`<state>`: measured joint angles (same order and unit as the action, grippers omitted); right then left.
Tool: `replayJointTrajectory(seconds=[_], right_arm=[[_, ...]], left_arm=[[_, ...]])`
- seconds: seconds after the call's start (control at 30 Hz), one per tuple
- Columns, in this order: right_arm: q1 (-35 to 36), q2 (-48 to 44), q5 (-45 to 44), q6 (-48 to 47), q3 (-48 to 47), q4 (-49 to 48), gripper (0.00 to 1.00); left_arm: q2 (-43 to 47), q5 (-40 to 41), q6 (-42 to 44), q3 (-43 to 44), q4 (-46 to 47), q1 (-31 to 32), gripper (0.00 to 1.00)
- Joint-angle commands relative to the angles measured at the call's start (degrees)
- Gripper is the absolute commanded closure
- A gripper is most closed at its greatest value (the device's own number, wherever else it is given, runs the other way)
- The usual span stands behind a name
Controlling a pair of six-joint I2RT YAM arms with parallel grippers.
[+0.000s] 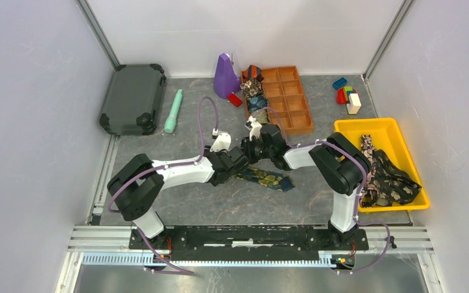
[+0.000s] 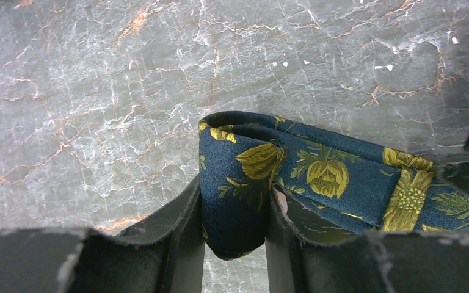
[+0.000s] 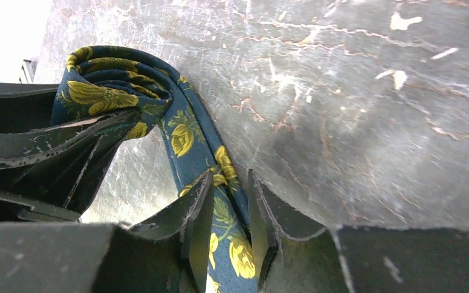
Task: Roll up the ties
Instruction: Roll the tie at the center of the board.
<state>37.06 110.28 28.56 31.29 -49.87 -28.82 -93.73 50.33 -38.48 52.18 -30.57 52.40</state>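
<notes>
Nearest the arm bases, the marbled grey counter (image 1: 183, 201) carries the navy-gold tie (image 1: 269, 179), a flat satin-like strip printed with yellow flowers, lying at centre and angled to the right. The left claw (image 2: 235, 195) is clenched on the tie's folded end, the cloth bulging in a soft rounded loop between its worn black fingers. The right claw (image 3: 231, 189) hovers over the strip just beside that coil, with no fabric between its fingers. Further right, a glossy yellow tray (image 1: 372, 124) holds loose ties (image 1: 391, 180) in a crumpled dark heap with pale print. Toward the back stand an orange compartment box (image 1: 293, 104) with rolled ties (image 1: 253, 90) packed in its left cells, a slim mint-green stick (image 1: 173, 112), a hard-shelled dark case (image 1: 133, 97), a purple cone-like object (image 1: 225, 76) and coloured toy blocks (image 1: 347, 94).
</notes>
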Motion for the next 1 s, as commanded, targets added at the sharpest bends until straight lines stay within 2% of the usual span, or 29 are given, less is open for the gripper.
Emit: replayJointTrajectory(seconds=[0.0, 0.3, 0.5, 0.63, 0.73, 0.97], right_arm=[[-1.4, -3.6, 1.4, 0.6, 2.2, -4.6, 0.67], [-3.9, -4.4, 1.2, 1.9, 5.3, -7.3, 0.67], [-4.9, -4.6, 0.7, 1.9, 6.3, -7.9, 0.67], [-5.4, -5.3, 0.4, 1.8, 7.0, -8.0, 0.67], [-5.7, -5.4, 0.3, 1.6, 7.2, -7.9, 0.67], [-6.0, -5.6, 0.5, 1.7, 7.6, -8.3, 0.67]], left_arm=[[-1.6, 7.4, -5.3, 3.1, -2.6, 1.2, 0.61], [-10.6, 13.0, -10.4, 9.6, -10.4, 4.8, 0.59], [-14.6, 12.1, -11.1, 11.7, -10.8, 6.3, 0.57], [-15.9, 8.9, -7.7, 11.9, -8.0, 7.2, 0.50], [-16.2, 5.8, -5.4, 11.6, -6.1, 7.3, 0.42], [-14.8, 2.2, -2.7, 11.9, -6.3, 7.4, 0.30]])
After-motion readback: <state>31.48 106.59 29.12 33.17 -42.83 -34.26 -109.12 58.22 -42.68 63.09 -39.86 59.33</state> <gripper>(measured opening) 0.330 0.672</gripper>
